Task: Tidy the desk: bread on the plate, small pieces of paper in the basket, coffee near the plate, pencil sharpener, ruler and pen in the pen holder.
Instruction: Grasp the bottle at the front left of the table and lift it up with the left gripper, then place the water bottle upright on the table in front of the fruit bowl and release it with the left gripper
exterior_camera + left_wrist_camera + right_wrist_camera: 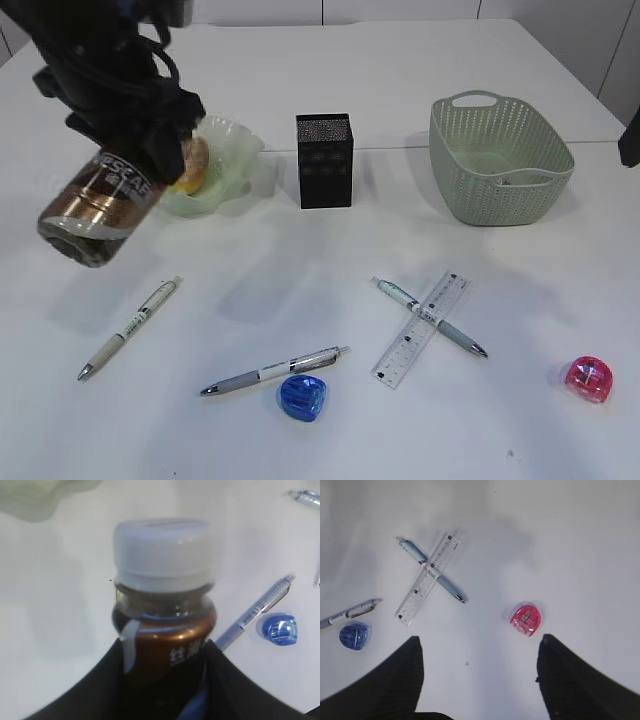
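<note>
My left gripper (pixel 132 160) is shut on the coffee bottle (pixel 100 205), brown with a white cap (pixel 161 550), and holds it tilted in the air, left of the green plate (pixel 232 158). Bread (pixel 192 165) lies on that plate. In the left wrist view the left gripper (pixel 165 652) clamps the bottle's body. My right gripper (pixel 480 640) hangs open above the table, near the pink sharpener (pixel 525 619). A ruler (pixel 422 328) lies across one pen (pixel 452 336); two more pens (pixel 130 328) (pixel 275 371) and a blue sharpener (pixel 301 397) lie in front. Small pieces of paper are out of view.
The black mesh pen holder (pixel 324 160) stands at the back centre. The green basket (pixel 500 160) sits at the back right. The right arm shows only as a dark shape at the right edge (pixel 630 140).
</note>
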{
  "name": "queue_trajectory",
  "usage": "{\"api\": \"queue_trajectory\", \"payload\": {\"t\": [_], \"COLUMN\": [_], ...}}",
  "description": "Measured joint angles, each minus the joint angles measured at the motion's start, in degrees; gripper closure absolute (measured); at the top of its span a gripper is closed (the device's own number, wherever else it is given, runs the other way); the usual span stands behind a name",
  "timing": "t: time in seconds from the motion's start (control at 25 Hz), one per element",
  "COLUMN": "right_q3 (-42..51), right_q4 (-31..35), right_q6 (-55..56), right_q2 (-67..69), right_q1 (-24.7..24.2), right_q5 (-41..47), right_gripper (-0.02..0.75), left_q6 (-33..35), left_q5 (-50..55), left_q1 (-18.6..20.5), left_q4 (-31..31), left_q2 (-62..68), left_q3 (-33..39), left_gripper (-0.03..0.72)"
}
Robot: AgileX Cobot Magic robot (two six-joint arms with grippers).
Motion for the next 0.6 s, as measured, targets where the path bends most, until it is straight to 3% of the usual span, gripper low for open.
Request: {"api": "queue_trajectory", "payload": {"t": [0.28, 0.6], "right_q3": [0.0, 0.0], "right_q4": [0.0, 0.0], "right_q6": [0.0, 0.0], "right_q2": [0.0, 0.0], "right_q1": [0.0, 0.0], "right_q5": [0.0, 0.0], "right_gripper": [0.187, 0.187], "left_q6": [-1.0, -1.0], "left_q5": [-11.4, -41.1], "left_q1": [2.7, 9.3], "left_q4": [2.2, 3.2], "left_q2": [-13.9, -28.5], "left_q3": [10.8, 32.3], "left_gripper": [0.419, 0.419]}}
